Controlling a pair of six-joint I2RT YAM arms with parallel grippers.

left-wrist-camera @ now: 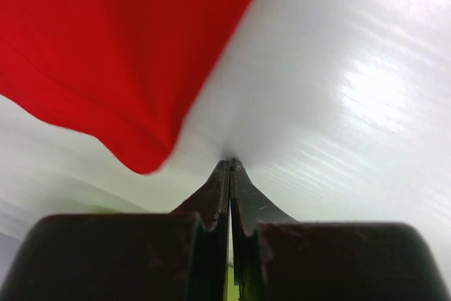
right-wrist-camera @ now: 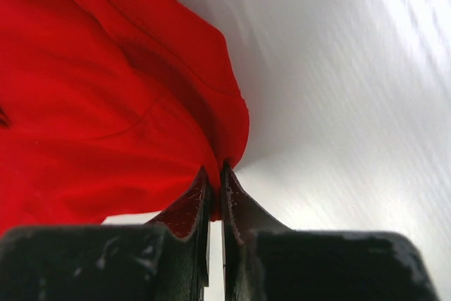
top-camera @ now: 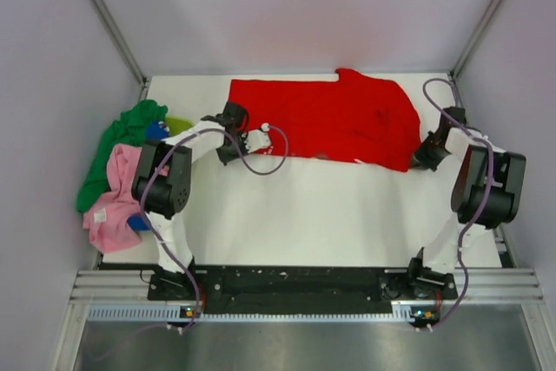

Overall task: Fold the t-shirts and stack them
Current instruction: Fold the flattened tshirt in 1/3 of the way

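The bright red t-shirt lies spread flat across the back of the white table. My right gripper is at its near right corner and is shut on a pinch of the red cloth. My left gripper is at the shirt's near left corner. Its jaws are shut on nothing, and the red hem ends just left of the tips. A pile at the table's left edge holds the green t-shirt, the pink one and bits of the blue one.
A bit of the lime-green basket shows beside the pile. Grey walls and metal posts close in the back and sides. The arm bases stand on a black rail at the near edge.
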